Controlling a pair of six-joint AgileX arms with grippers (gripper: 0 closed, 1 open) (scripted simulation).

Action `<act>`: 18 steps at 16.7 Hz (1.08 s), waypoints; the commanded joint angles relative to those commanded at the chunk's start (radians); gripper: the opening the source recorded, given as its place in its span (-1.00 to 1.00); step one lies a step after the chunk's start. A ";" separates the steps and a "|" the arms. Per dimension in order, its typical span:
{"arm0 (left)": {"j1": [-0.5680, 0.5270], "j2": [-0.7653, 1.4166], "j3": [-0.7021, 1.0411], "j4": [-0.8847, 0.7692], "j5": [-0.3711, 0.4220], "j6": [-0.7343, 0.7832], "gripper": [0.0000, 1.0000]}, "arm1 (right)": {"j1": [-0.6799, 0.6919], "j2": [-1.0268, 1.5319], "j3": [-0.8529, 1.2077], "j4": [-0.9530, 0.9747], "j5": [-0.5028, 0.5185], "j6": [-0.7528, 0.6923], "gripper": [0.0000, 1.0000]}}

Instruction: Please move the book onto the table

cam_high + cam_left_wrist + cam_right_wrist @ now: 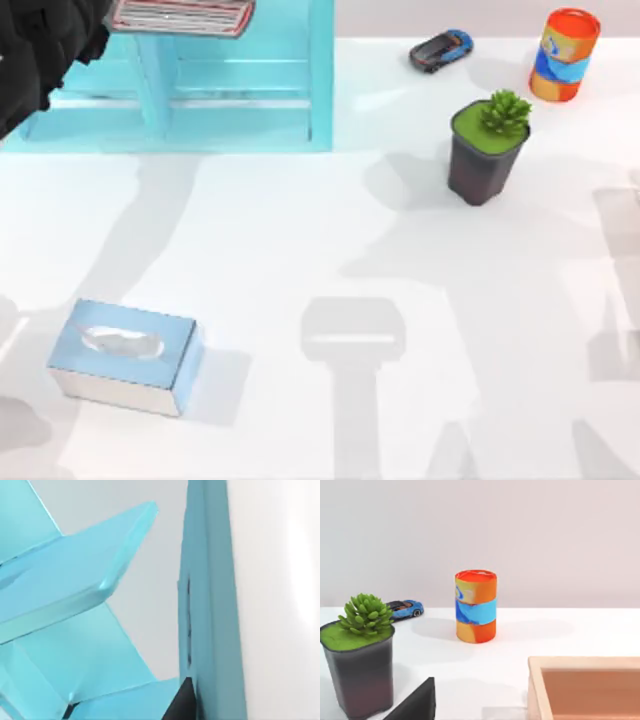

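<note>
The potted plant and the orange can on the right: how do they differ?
The potted plant is a dark, squarish pot tapering downward, topped with green leaves; the orange can is a round cylinder with a blue band. The plant stands nearer the table's middle, the can near the far right corner. Both stand upright.

Lighting bright and even across all 3 views. The table [300, 250] carries several soft grey shadows with blurred edges, overlapping in places. The plant [487, 148] casts a faint shadow toward the top view's left; the tissue box [125, 355] casts a pale one to its right. The can [475, 606] throws weak shadows to both sides. Mild sheen on the shelf [80, 580] edges. No edge distortion observed.
</note>
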 joint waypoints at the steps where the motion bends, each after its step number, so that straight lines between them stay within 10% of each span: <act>1: -0.080 0.018 -0.020 0.015 -0.075 -0.103 -1.00 | 0.000 0.000 0.000 0.000 0.000 0.000 1.00; 10: -0.715 0.158 -0.236 0.105 -0.639 -0.767 -1.00 | 0.000 0.000 0.000 0.000 0.000 0.000 1.00; 18: -1.001 0.213 -0.364 0.144 -0.910 -1.049 -1.00 | 0.000 0.000 0.000 0.000 0.000 0.000 1.00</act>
